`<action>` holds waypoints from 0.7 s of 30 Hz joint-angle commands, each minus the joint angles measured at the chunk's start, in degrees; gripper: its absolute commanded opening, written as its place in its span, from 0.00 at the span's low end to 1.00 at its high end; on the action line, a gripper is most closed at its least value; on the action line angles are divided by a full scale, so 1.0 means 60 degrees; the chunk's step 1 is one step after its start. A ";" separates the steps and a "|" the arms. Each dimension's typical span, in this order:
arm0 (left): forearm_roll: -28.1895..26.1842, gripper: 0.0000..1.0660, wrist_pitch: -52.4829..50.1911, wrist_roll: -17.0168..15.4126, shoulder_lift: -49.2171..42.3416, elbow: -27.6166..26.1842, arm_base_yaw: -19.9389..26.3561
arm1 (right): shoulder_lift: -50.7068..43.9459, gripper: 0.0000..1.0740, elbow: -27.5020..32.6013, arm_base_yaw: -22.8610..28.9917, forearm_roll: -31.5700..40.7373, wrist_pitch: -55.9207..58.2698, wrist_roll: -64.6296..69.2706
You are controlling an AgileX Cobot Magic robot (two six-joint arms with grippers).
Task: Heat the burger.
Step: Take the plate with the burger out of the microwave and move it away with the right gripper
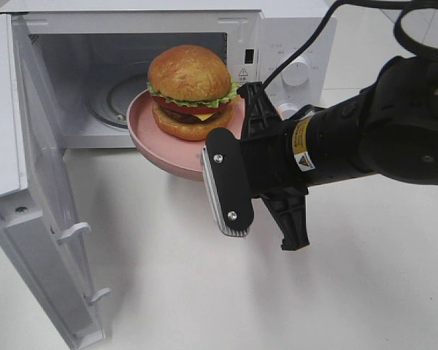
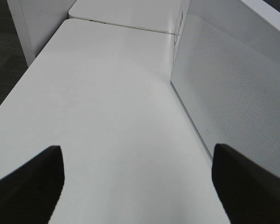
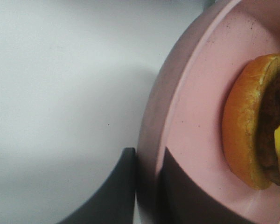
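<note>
Transfer is proceeding: right hand is gripping the pink plate by its rim, carrying the burger at the open microwave mouth, while left hand is idling released; insertion, door closing and heating are remaining.

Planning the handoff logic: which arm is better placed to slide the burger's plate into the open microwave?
Right. Its end effector is shut on the pink plate's rim, holding the burger in front of the open microwave. The left end effector is open, empty, and beside the microwave's outer wall.
</note>
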 commanded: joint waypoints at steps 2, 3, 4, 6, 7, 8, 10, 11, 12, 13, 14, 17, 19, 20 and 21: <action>-0.0029 0.77 -0.0048 -0.0048 -0.0162 0.0029 0.0029 | -0.0630 0.00 0.0267 -0.0067 -0.0076 -0.0411 -0.0029; -0.0029 0.77 -0.0048 -0.0048 -0.0162 0.0029 0.0029 | -0.0926 0.00 0.0439 -0.0067 -0.0076 -0.0277 -0.0029; -0.0029 0.77 -0.0048 -0.0048 -0.0162 0.0029 0.0029 | -0.0926 0.00 0.0439 -0.0067 -0.0076 -0.0277 -0.0029; -0.0029 0.77 -0.0048 -0.0048 -0.0162 0.0029 0.0029 | -0.1299 0.00 0.0688 -0.0067 -0.0076 -0.0239 -0.0029; -0.0029 0.77 -0.0048 -0.0048 -0.0162 0.0029 0.0029 | -0.1299 0.00 0.0688 -0.0067 -0.0076 -0.0239 -0.0029; -0.0029 0.77 -0.0048 -0.0048 -0.0162 0.0029 0.0029 | -0.1614 0.00 0.0907 -0.0067 -0.0076 -0.0210 -0.0029; -0.0029 0.77 -0.0048 -0.0048 -0.0162 0.0029 0.0029 | -0.1728 0.00 0.0984 -0.0067 -0.0076 -0.0162 -0.0029; -0.0029 0.77 -0.0048 -0.0048 -0.0162 0.0029 0.0029 | -0.2044 0.00 0.1175 -0.0067 -0.0076 0.0010 -0.0029; -0.0029 0.77 -0.0048 -0.0048 -0.0162 0.0029 0.0029 | -0.2044 0.00 0.1175 -0.0067 -0.0076 0.0010 -0.0029; -0.0029 0.77 -0.0048 -0.0048 -0.0162 0.0029 0.0029 | -0.2340 0.00 0.1366 -0.0067 -0.0076 0.0267 -0.0029; -0.0029 0.77 -0.0048 -0.0048 -0.0162 0.0029 0.0029 | -0.2597 0.00 0.1547 -0.0067 -0.0038 0.0535 -0.0019; -0.0029 0.77 -0.0048 -0.0048 -0.0162 0.0029 0.0029 | -0.2722 0.00 0.1633 -0.0067 -0.0038 0.0630 -0.0019; -0.0029 0.77 -0.0048 -0.0048 -0.0162 0.0029 0.0029 | -0.3295 0.00 0.2063 -0.0067 -0.0038 0.0964 0.0010; -0.0029 0.77 -0.0048 -0.0048 -0.0162 0.0029 0.0029 | -0.3295 0.00 0.2063 -0.0067 -0.0038 0.0964 0.0010; -0.0029 0.77 -0.0048 -0.0048 -0.0162 0.0029 0.0029 | -0.3400 0.00 0.2129 -0.0067 -0.0038 0.1041 0.0029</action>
